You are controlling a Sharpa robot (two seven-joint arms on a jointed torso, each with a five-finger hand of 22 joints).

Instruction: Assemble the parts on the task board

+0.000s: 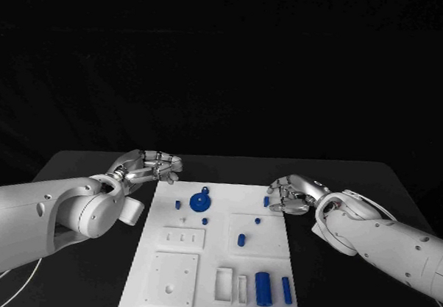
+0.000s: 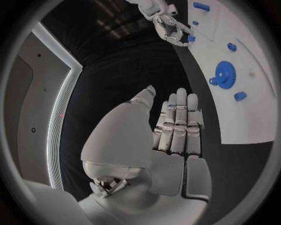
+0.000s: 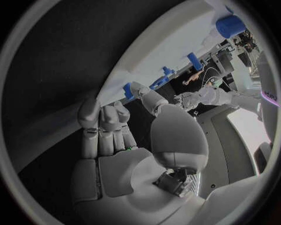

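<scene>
The white task board (image 1: pixel 276 248) lies in the middle of the table. On it are a blue gear (image 1: pixel 202 200), several small blue pieces such as one (image 1: pixel 241 238) on a raised square, and a blue cylinder (image 1: pixel 263 287) with a thinner peg (image 1: pixel 286 290) beside it. My left hand (image 1: pixel 154 167) hovers off the board's far left corner, its fingers (image 2: pixel 175 122) straight, side by side and holding nothing. My right hand (image 1: pixel 292 194) is at the board's far right edge. Its thumb tip (image 3: pixel 140 90) is beside a small blue piece (image 1: pixel 267 200) and nothing is pinched.
A white square plate (image 1: pixel 174 276) and two open white boxes occupy the board's near end. Black table (image 1: pixel 92 169) surrounds the board on both sides. A pale cable (image 1: pixel 16 280) runs under my left arm.
</scene>
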